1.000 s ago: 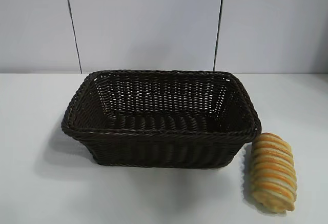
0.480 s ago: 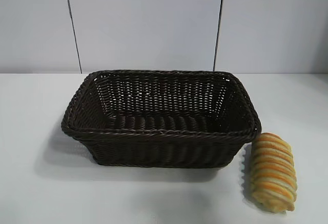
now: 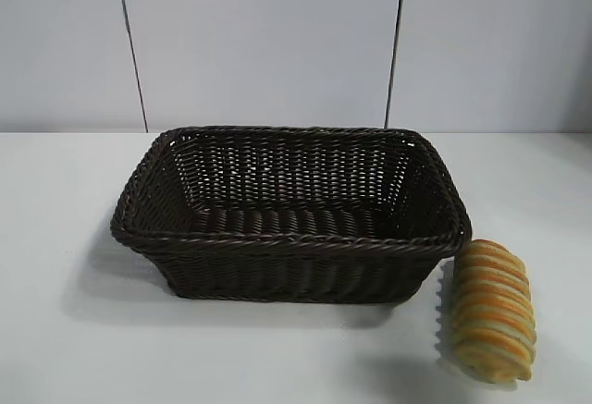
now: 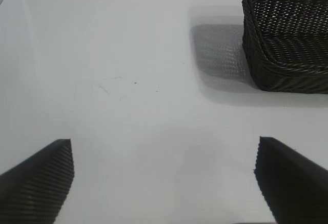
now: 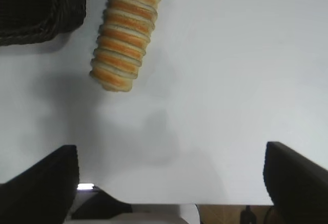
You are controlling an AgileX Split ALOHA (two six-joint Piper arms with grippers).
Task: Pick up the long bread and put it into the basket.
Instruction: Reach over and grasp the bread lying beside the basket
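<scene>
One long bread (image 3: 492, 312), an oblong golden-tan loaf with orange-brown crosswise ridges, is seen lying on the white table (image 3: 277, 348) just beside the near right corner of the basket in the exterior view. Whether the loaf touches the basket cannot be told. The loaf is held by nothing.

One basket (image 3: 289, 238), large, rectangular, dark brown woven wicker with sloping sides and a braided rim, is set at the table's middle. Nothing is seen inside it.

Two grippers are counted, both seen only in the wrist views. The right gripper (image 5: 171, 180) is held above bare table near the loaf's end; its two black fingertips (image 5: 43, 183) are spread wide apart with nothing between them, and the long bread (image 5: 124, 34) lies ahead of them, apart from both, with a basket corner (image 5: 41, 8) beside it. The left gripper (image 4: 164, 180) is held over bare table on the basket's other side, well apart from the loaf; its two dark ribbed fingertips (image 4: 41, 180) are likewise spread wide and empty, with one end of the basket (image 4: 287, 39) ahead.

A pale panelled wall (image 3: 277, 43) with two dark vertical seams is seen behind the table.
</scene>
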